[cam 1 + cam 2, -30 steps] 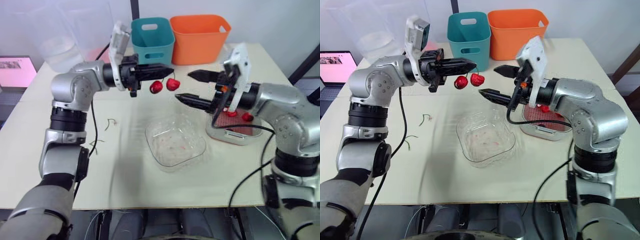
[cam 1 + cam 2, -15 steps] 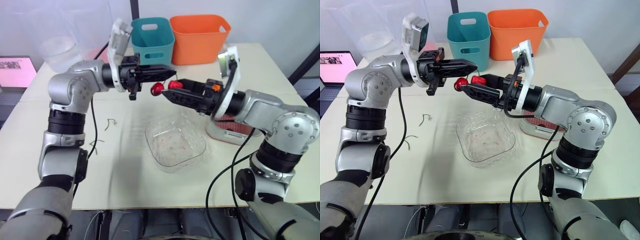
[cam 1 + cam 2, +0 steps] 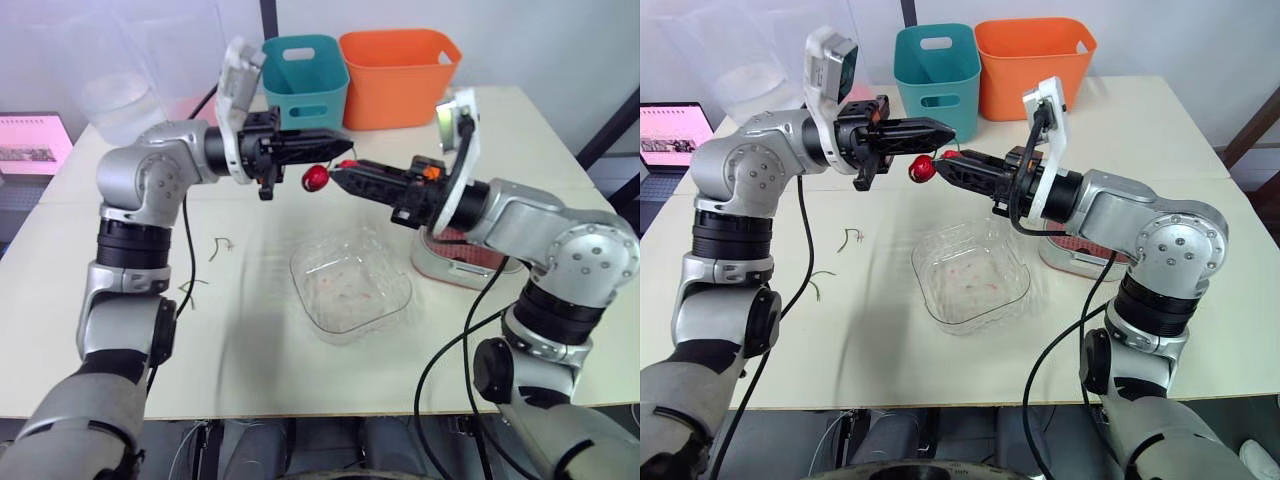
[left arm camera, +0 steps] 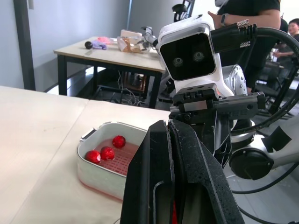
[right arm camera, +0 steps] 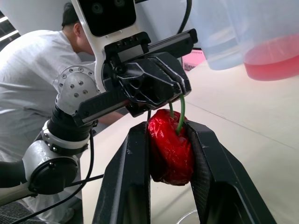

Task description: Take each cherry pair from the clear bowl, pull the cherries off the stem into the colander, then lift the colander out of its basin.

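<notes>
Black fingers of my left gripper point(image 3: 345, 137) are clenched on the green stem point(image 5: 181, 114), held up over the tabletop point(image 3: 250, 350). One cherry point(image 3: 315, 177) dangles free on that stem, just under the fingertips. Right beside it, my right gripper point(image 3: 338, 175) is clamped on the other cherry point(image 5: 170, 144), squeezed between both fingers, with its stem running up into the left gripper. The two grippers meet nearly tip to tip. Below them the clear bowl point(image 3: 350, 290) sits on the tabletop. Further right, the colander point(image 4: 124, 158) rests in its white basin point(image 4: 98, 175) with three loose cherries in it.
</notes>
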`<action>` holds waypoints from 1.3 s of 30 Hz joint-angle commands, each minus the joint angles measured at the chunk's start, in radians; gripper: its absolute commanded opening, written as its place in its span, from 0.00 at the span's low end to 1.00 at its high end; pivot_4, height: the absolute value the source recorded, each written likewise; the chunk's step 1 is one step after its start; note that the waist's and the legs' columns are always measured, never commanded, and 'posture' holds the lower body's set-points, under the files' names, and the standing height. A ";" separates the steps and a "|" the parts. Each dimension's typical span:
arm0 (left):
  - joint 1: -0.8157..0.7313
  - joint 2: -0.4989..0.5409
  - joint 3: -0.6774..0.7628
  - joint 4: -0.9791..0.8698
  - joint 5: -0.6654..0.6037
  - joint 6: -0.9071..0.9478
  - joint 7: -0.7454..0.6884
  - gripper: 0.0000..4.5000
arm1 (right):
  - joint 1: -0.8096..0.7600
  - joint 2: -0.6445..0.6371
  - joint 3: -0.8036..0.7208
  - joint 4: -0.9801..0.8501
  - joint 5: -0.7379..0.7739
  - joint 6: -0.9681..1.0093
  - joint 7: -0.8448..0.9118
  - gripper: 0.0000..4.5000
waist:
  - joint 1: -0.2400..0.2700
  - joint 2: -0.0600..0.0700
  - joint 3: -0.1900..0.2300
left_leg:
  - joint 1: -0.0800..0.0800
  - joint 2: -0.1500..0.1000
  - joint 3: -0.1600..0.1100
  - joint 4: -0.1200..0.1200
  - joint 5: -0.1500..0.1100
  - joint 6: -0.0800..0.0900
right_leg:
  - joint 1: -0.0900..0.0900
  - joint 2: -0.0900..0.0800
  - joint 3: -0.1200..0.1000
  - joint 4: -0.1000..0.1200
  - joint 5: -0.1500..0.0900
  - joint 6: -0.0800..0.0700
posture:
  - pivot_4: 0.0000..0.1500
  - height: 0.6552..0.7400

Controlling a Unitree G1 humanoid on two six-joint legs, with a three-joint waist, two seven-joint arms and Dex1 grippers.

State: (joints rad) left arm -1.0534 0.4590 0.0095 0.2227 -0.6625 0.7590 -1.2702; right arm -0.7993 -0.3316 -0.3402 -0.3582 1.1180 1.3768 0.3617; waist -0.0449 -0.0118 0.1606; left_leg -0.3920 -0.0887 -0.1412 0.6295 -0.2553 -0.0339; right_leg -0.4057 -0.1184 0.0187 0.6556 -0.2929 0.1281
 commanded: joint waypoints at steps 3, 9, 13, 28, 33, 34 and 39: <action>-0.023 0.003 0.030 -0.018 -0.021 -0.006 0.009 0.00 | 0.019 -0.036 0.024 -0.013 0.034 -0.037 0.006 0.24 | 0.000 0.000 0.000 | 0.000 0.000 0.000 0.000 0.000 0.000 | 0.000 0.000 0.000 0.000 0.000 0.000 | 1.00 1.00; -0.050 -0.003 0.053 0.005 -0.030 -0.005 0.021 0.00 | 0.104 -0.099 0.093 -0.039 0.019 -0.074 0.043 0.24 | 0.000 0.000 0.000 | 0.000 0.000 0.000 0.000 0.000 0.000 | 0.000 0.000 0.000 0.000 0.000 0.000 | 1.00 1.00; -0.050 -0.005 0.056 0.018 -0.023 -0.012 0.027 0.00 | 0.129 -0.128 0.113 -0.038 0.024 -0.105 0.050 0.24 | -0.001 0.000 0.000 | 0.000 0.000 0.001 0.000 0.000 0.000 | 0.000 0.000 0.000 0.000 0.000 0.000 | 1.00 1.00; 0.027 -0.001 -0.012 0.005 0.076 -0.134 0.023 0.00 | 0.272 -0.457 -0.022 0.046 -0.165 -0.332 0.167 0.24 | 0.012 0.000 0.000 | 0.000 -0.001 0.001 0.000 0.000 0.001 | 0.001 0.000 0.000 -0.002 0.000 0.000 | 1.00 1.00; 0.040 -0.005 -0.019 0.007 0.079 -0.143 0.020 0.00 | 0.425 -0.626 0.036 0.120 -0.374 -0.496 0.292 0.24 | 0.007 0.000 0.000 | 0.000 -0.001 0.002 0.001 -0.001 0.001 | 0.002 0.000 0.000 -0.002 0.000 0.000 | 1.00 1.00; 0.042 -0.006 -0.021 0.010 0.082 -0.147 0.018 0.00 | 0.445 -0.642 0.050 0.137 -0.406 -0.520 0.307 0.24 | 0.004 0.000 0.000 | 0.000 -0.001 0.002 0.001 -0.001 0.001 | 0.002 0.001 -0.001 -0.001 0.000 0.000 | 1.00 1.00; 0.049 -0.009 -0.026 0.012 0.087 -0.151 0.017 0.00 | 0.468 -0.652 0.098 0.189 -0.495 -0.593 0.357 0.24 | -0.002 0.000 0.000 | 0.001 0.000 0.004 0.001 -0.001 0.001 | 0.002 0.002 0.000 -0.001 0.000 0.000 | 1.00 1.00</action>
State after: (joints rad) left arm -0.9968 0.4436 -0.0241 0.2544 -0.5772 0.6214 -1.2464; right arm -0.3212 -0.9688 -0.2367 -0.1625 0.6487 0.8222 0.6991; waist -0.0473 -0.0120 0.1607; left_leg -0.3907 -0.0885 -0.1373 0.6302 -0.2559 -0.0326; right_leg -0.4040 -0.1163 0.0187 0.6546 -0.2931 0.1285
